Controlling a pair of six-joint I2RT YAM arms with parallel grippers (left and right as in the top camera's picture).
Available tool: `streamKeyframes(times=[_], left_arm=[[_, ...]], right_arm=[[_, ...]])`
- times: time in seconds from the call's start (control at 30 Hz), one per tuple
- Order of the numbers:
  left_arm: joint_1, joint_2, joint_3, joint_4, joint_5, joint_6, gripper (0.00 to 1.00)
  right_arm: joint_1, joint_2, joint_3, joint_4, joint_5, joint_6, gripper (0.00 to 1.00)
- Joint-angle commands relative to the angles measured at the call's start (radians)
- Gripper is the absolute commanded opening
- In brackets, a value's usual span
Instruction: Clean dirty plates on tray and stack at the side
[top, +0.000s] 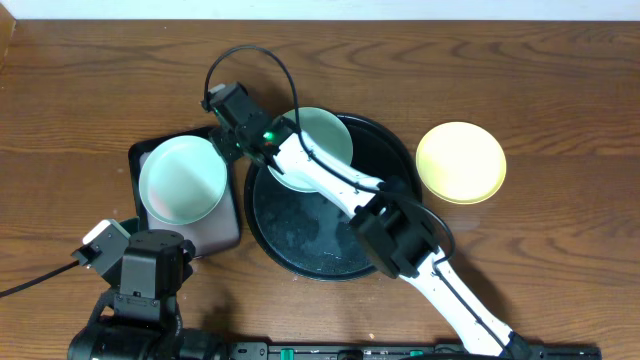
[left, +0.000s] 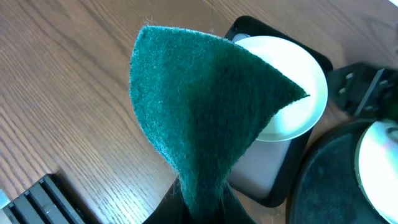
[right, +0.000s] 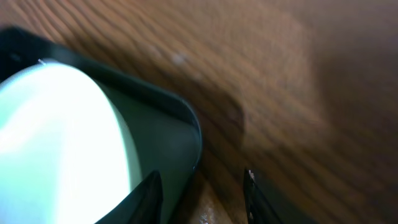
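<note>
One mint-green plate (top: 182, 182) lies in the small rectangular black tray (top: 228, 236) at the left. A second mint-green plate (top: 322, 140) lies at the far side of the large round black tray (top: 300, 235). The yellow plate (top: 460, 161) sits on the table to the right. My left gripper (left: 202, 208) is shut on a green scouring pad (left: 199, 112) and holds it above the table near the first plate (left: 298, 93). My right gripper (right: 200, 198) is open, its fingers either side of the rectangular tray's rim (right: 189, 124), next to that plate (right: 56, 137).
The right arm (top: 340, 185) reaches across the round tray and over the second plate. The left arm's wrist is at the front left. A black cable (top: 250, 55) loops above the right wrist. The wooden table (top: 520, 80) surrounds everything.
</note>
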Motion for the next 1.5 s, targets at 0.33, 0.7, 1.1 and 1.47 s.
streamKeyframes(times=[0.33,0.7,1.1,1.47], left_arm=[[0.003,0.037,-0.003,0.111,0.092,0.182,0.07],[0.003,0.129,-0.003,0.163,0.15,0.233,0.08],[0.003,0.187,0.0,0.277,0.199,0.283,0.08],[0.15,0.196,0.003,0.382,0.193,0.179,0.08]], right_arm=[[-0.011,-0.012,0.002,-0.079,0.13,0.003,0.24],[-0.013,-0.145,0.002,-0.269,0.293,-0.027,0.25],[-0.025,-0.261,0.002,-0.373,0.127,-0.21,0.63],[0.012,-0.419,0.002,-0.538,0.014,-0.358,0.84]])
